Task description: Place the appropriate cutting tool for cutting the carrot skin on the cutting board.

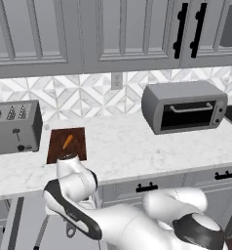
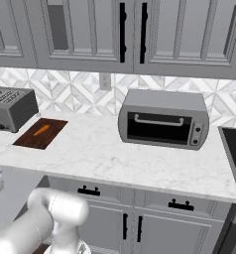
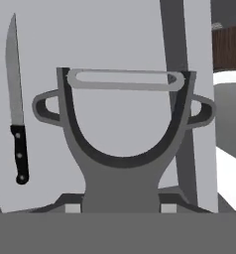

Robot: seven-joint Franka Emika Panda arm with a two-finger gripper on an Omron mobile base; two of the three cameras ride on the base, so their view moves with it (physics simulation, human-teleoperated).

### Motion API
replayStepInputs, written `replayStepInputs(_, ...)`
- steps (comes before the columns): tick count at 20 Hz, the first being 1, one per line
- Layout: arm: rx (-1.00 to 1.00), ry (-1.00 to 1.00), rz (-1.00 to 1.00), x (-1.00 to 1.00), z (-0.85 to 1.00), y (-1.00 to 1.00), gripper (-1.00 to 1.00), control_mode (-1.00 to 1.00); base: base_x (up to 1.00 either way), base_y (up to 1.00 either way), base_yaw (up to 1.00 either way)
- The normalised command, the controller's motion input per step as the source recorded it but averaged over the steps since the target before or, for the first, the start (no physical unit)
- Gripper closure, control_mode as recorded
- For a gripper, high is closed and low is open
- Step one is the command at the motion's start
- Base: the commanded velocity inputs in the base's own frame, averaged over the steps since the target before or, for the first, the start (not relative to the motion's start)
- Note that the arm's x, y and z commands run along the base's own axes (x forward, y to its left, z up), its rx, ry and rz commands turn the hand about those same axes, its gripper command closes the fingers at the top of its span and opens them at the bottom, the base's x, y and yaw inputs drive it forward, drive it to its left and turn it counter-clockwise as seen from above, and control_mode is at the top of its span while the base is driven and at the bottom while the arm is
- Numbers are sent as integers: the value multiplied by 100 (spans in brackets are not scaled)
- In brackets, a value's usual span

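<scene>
Two jaws of our gripper [image 3: 121, 206] are pinching the peeler [image 3: 125, 134] by its handle, forked head forward, so we are carrying it away from the knife [image 3: 16, 99] toward the cutting board [image 1: 67, 144], where the carrot [image 1: 67, 141] is lying.

There are no words, numbers, labels or signs to read here. The toaster [image 1: 14, 128], the little oven [image 1: 185, 106], the cupboard doors and the knife [image 3: 16, 99] all have plain faces with nothing written on them.
</scene>
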Motion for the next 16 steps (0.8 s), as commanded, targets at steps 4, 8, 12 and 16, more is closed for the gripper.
replayStepInputs(4, 0, -18, -9, 38, 100, 0, 100, -100, 0, 0, 0)
replayStepInputs(8, 0, -13, -15, 81, 91, 10, 100, -100, 0, 0, 0)
replayStepInputs(12, 0, -7, -24, 100, 56, 36, 100, -100, 0, 0, 0)
replayStepInputs(16, 0, -1, -26, 100, 25, 35, 100, -100, 0, 0, 0)
